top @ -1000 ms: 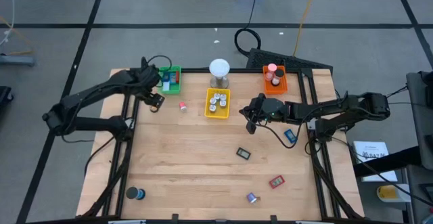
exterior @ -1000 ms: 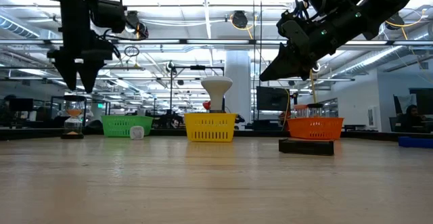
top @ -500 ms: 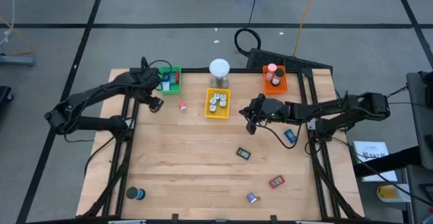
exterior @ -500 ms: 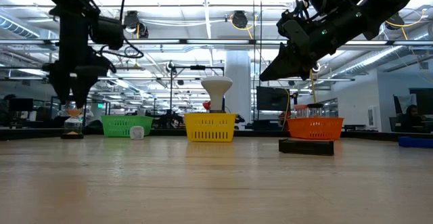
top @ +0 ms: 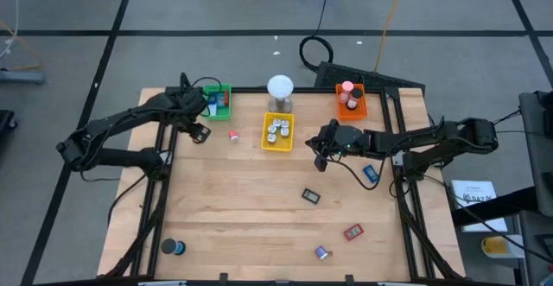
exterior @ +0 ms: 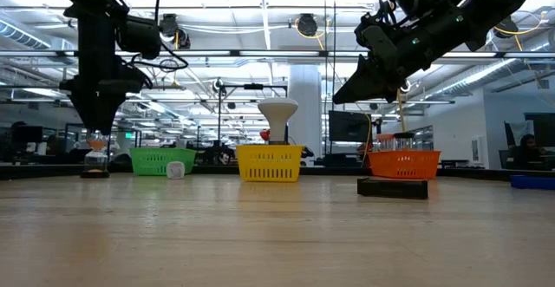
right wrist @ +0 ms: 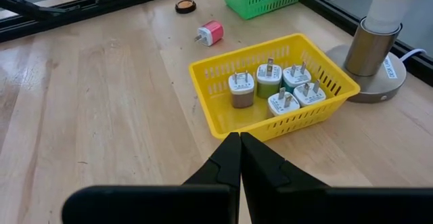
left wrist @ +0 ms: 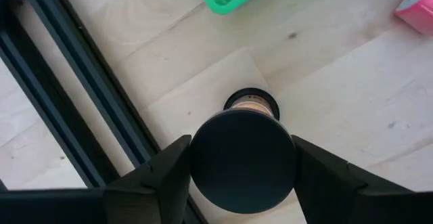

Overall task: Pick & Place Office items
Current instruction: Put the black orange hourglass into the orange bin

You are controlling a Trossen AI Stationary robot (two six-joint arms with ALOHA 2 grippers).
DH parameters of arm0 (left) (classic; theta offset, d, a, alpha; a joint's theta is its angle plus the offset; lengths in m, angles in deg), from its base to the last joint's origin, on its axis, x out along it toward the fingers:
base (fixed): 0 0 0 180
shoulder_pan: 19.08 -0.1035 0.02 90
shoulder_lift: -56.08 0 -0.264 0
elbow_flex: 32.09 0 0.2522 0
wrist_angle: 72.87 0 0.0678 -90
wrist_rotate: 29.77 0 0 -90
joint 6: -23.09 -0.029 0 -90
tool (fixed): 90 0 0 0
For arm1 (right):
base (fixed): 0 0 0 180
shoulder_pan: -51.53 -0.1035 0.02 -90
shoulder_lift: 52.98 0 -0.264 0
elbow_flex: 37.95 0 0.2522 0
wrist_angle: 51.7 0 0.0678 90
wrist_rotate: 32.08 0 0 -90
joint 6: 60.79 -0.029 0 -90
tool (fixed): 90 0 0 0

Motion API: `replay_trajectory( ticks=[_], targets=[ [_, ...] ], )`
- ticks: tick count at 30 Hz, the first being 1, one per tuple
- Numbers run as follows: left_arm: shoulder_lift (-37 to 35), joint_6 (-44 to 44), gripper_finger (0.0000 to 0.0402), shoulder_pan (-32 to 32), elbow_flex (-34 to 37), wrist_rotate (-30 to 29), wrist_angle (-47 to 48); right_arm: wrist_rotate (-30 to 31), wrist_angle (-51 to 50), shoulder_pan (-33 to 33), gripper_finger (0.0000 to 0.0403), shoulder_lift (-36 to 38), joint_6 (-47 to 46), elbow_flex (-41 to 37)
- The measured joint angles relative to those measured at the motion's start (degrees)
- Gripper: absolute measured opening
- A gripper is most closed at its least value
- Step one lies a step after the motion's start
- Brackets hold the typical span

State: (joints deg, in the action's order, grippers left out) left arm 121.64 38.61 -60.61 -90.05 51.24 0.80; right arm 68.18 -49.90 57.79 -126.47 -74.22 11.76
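Observation:
A small hourglass (exterior: 94,157) with a black round top cap (left wrist: 243,160) stands upright on its base near the table's far left corner. My left gripper (top: 197,131) is right above it, closed on the cap and pointing down, with one finger on each side of the cap. My right gripper (right wrist: 240,158) is shut and empty. It hovers above the table (top: 320,156), just right of the yellow tray (top: 277,132), which holds several white plug chargers. A pink charger (top: 233,135) lies loose on the table between the two grippers. My left gripper comes from above, pointing down. Its fingers (left wrist: 169,173) flank the hourglass's black top cap (left wrist: 203,183). They grip the cap. The hourglass stands upright on the table.
The green tray (top: 217,101), the white-domed cylinder (top: 280,94) and the orange tray (top: 351,102) line the far edge. A dark piece (top: 311,196), a blue piece (top: 371,174), a red piece (top: 352,232), a silvery bit (top: 321,252) and a black roll (top: 174,248) lie scattered on the near half.
My left gripper has come down toward the hourglass, and its fingertips now reach the level of the top cap. The hourglass has stayed where it was.

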Motion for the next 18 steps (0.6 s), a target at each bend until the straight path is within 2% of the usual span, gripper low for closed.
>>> replay_trajectory(
  ticks=[4, 7, 12, 15, 18],
  targets=[
    [0.0, 0.0, 0.0217, 1.6, -3.1, 0.8, 3.7, 0.0, 0.0, 0.0, 0.0000, 0.0, 0.7, 0.0],
    [0.0, 2.3, 0.0216, 5.6, -7.7, 2.1, 7.6, 0.0, -0.5, 0.0, 0.0000, 0.5, 0.7, 0.0],
    [0.0, 6.6, 0.0216, 19.0, -15.3, 3.0, 7.2, 0.1, -7.5, -0.3, 0.0000, 5.1, 0.7, 0.0],
    [0.5, 9.7, 0.0216, 27.4, -17.6, 2.9, 2.6, 1.9, -12.0, -1.7, 0.0000, 8.7, 0.7, -0.3],
    [2.8, 12.1, 0.0216, 33.9, -18.7, 2.9, -3.6, 3.1, -12.3, -3.3, 0.0000, 12.0, 0.7, -2.2]
  ],
)
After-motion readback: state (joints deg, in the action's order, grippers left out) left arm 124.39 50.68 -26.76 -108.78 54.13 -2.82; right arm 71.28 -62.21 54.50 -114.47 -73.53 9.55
